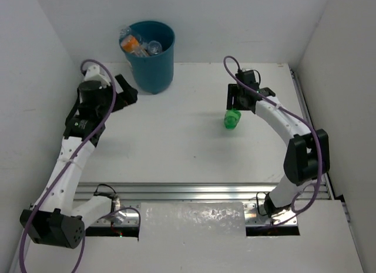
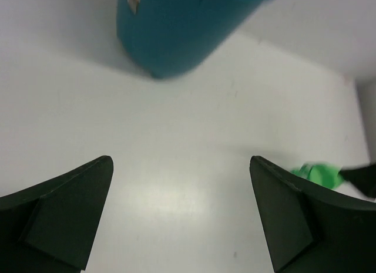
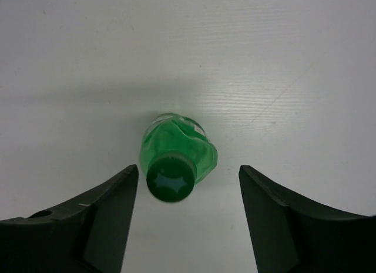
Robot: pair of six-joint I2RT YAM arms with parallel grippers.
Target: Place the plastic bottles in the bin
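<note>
A short green bottle (image 1: 232, 119) lies on the white table right of centre. In the right wrist view the green bottle (image 3: 176, 155) has its cap toward the camera, between the fingers and nearer the left one. My right gripper (image 3: 188, 179) is open above it and does not touch it. The teal bin (image 1: 151, 54) stands at the back left with several bottles (image 1: 136, 45) inside, one orange-labelled. My left gripper (image 2: 181, 167) is open and empty, just left of the bin's base (image 2: 170, 32). The green bottle also shows in the left wrist view (image 2: 320, 174).
White walls close the table on the left, back and right. A metal rail (image 1: 200, 194) runs across the near edge by the arm bases. A crumpled clear sheet (image 1: 191, 220) lies in front of the rail.
</note>
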